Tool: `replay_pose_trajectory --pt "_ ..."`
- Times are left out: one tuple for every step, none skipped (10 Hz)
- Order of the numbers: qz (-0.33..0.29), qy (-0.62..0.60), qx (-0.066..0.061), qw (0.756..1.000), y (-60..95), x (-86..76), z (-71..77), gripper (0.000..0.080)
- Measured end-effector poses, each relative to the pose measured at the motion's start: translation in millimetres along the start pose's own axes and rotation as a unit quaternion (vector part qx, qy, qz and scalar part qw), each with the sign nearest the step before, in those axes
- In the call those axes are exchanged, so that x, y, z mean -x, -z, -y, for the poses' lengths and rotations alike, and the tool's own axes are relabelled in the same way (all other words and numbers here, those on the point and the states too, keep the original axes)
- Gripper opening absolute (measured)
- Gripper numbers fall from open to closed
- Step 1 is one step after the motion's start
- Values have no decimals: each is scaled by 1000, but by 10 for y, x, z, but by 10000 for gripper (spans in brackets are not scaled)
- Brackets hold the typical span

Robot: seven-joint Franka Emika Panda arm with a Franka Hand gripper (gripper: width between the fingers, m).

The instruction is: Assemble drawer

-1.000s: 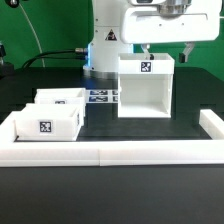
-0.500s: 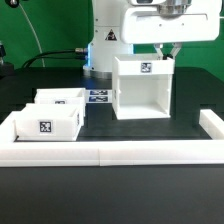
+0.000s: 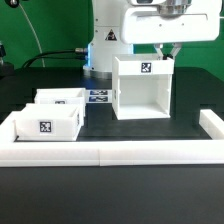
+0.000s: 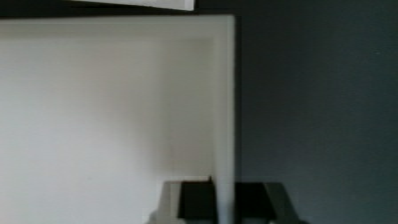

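Observation:
The large white drawer shell [image 3: 140, 88] stands upright at the middle back, its open side toward the camera and a tag on its top front. My gripper [image 3: 172, 53] comes down on the top of its right wall. In the wrist view the dark fingers [image 4: 192, 203] stand one on each side of the thin wall edge of the shell [image 4: 107, 120], and my gripper [image 4: 224, 200] is closed on it. Two small white trays lie at the exterior view's left, one in front [image 3: 48, 120] with a tag, one behind [image 3: 62, 98].
The marker board [image 3: 100, 97] lies flat between the trays and the shell. A long low white border block [image 3: 110, 152] runs along the front, with another piece at the right [image 3: 212, 125]. The robot base [image 3: 105, 45] stands behind.
The shell has turned a little as my gripper closed on it since one second ago. My gripper finished closing in the last half second.

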State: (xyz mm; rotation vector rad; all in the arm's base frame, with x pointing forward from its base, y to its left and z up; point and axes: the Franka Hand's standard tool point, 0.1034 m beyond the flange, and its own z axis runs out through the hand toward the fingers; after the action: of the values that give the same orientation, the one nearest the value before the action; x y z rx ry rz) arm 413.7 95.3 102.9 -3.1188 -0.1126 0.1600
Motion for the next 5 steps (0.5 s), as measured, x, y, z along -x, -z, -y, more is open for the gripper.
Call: replay_pose_trajectory --pt "0 2 0 1000 -1 -11 -3 38" --pt "-4 8 -3 1000 14 -143 -19 38" --pt "-13 5 -7 1000 40 -364 -12 38" --pt "-22 4 -11 1000 62 -578 10 38" --pt "-29 3 -14 999 81 -749 31 38"
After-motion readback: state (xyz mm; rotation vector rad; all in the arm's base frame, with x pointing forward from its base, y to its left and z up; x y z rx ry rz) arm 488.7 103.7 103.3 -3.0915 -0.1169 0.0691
